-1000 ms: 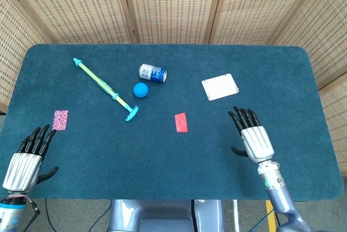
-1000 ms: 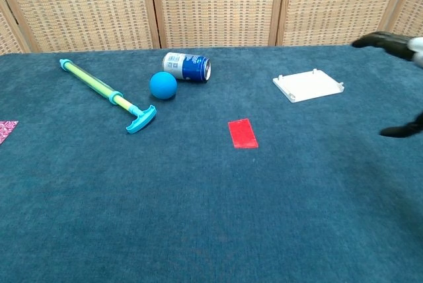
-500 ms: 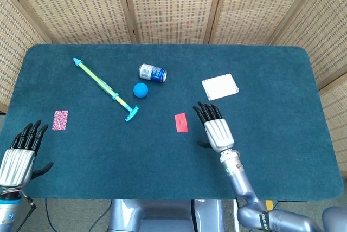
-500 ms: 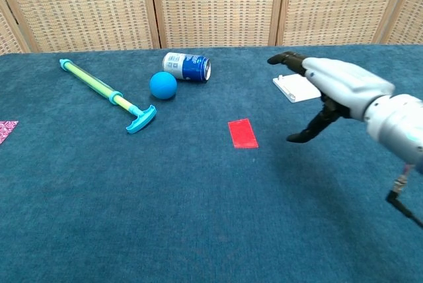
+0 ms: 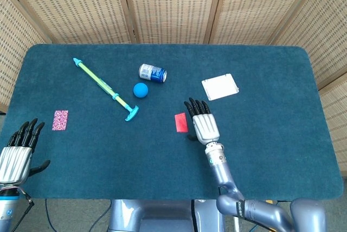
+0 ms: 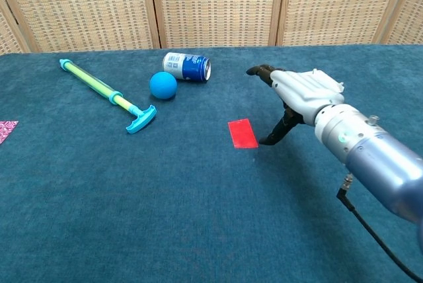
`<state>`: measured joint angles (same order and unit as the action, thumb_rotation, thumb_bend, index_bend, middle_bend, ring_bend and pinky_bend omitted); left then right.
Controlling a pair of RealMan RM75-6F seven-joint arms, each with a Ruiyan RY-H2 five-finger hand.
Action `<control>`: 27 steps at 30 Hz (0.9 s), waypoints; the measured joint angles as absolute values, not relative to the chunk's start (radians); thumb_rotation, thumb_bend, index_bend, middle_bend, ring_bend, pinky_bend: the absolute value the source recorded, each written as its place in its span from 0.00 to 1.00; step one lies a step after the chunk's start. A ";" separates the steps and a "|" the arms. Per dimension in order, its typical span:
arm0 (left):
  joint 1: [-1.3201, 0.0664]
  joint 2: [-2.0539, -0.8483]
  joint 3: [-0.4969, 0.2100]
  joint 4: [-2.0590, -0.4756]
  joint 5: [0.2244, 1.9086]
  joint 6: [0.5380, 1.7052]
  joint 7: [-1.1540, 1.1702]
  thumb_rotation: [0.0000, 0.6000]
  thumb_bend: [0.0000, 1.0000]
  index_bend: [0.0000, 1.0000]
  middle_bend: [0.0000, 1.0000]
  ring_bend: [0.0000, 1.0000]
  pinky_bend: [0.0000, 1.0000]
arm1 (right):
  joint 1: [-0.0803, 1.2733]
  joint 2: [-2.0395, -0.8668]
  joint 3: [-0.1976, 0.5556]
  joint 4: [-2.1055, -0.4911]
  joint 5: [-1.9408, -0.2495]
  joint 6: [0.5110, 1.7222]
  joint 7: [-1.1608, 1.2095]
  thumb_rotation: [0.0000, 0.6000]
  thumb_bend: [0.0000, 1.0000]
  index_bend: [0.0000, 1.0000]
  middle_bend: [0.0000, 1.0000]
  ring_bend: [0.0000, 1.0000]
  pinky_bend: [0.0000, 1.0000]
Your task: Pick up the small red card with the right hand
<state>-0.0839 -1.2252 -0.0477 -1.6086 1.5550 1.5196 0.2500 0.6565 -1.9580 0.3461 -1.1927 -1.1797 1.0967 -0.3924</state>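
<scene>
A staged test bench — blue felt table (image 5: pixel 271 156) ringed by woven screens (image 5: pixel 168 4); scattered props.

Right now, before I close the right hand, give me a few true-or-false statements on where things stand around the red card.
1. The right hand holds the small red card. False: the card lies flat on the table, with the hand beside it and holding nothing.
2. The blue ball lies near the blue can. True.
3. The can stands upright. False: it lies on its side.
4. The left hand holds nothing. True.
5. The white tray covers the red card. False: they lie apart.
</scene>
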 measured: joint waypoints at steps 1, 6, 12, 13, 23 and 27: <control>-0.085 -1.226 -0.048 -1.608 1.552 1.518 0.250 1.00 0.09 0.00 0.00 0.00 0.16 | 0.662 -1.967 0.349 -1.177 -1.173 1.091 -0.391 1.00 0.13 0.00 0.00 0.00 0.00; -0.089 -1.228 -0.054 -1.601 1.534 1.509 0.250 1.00 0.09 0.00 0.00 0.00 0.16 | 0.696 -2.015 0.362 -1.089 -1.142 1.059 -0.377 1.00 0.13 0.00 0.00 0.00 0.00; -0.095 -1.232 -0.058 -1.594 1.517 1.498 0.251 1.00 0.09 0.00 0.00 0.00 0.16 | 0.728 -2.057 0.371 -1.013 -1.122 1.031 -0.348 1.00 0.13 0.00 0.00 0.00 0.00; -0.096 -1.232 -0.058 -1.593 1.516 1.497 0.252 1.00 0.09 0.00 0.00 0.00 0.16 | 0.732 -2.061 0.372 -1.005 -1.120 1.027 -0.345 1.00 0.13 0.00 0.00 0.00 0.00; -0.101 -1.237 -0.058 -1.586 1.506 1.491 0.251 1.00 0.09 0.00 0.00 0.00 0.16 | 0.763 -2.094 0.376 -0.936 -1.101 0.997 -0.325 1.00 0.14 0.00 0.00 0.00 0.00; -0.102 -1.238 -0.059 -1.583 1.500 1.489 0.251 1.00 0.09 0.00 0.00 0.00 0.16 | 0.776 -2.107 0.378 -0.904 -1.097 0.985 -0.315 1.00 0.27 0.00 0.00 0.00 0.00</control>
